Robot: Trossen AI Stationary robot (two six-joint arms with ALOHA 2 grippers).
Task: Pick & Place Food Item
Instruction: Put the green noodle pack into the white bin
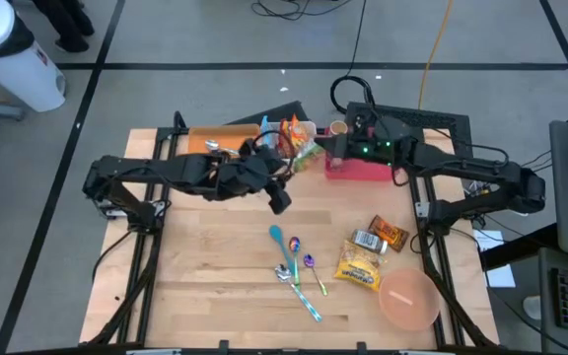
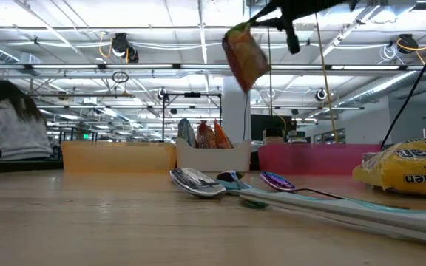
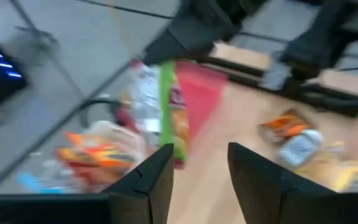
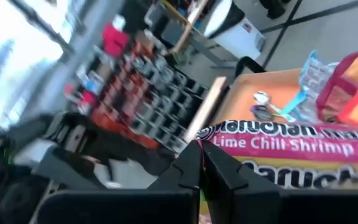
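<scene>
Hanging high over the far middle of the counter [image 1: 215, 296], the right pincer grasps a snack packet [image 2: 245, 55] by its upper edge; the low view shows the packet dangling tilted in the air above the white bin [image 2: 213, 155] that already holds similar packets. The grip looks shallow, so a jolt could let the packet slip and fall beside the bin, or onto the spoons [image 1: 294, 258] lying nearer. Opening too early, before the packet is centred over the bin, would likely drop it on the rim. The left pincer is partly open and empty, over the middle of the counter.
</scene>
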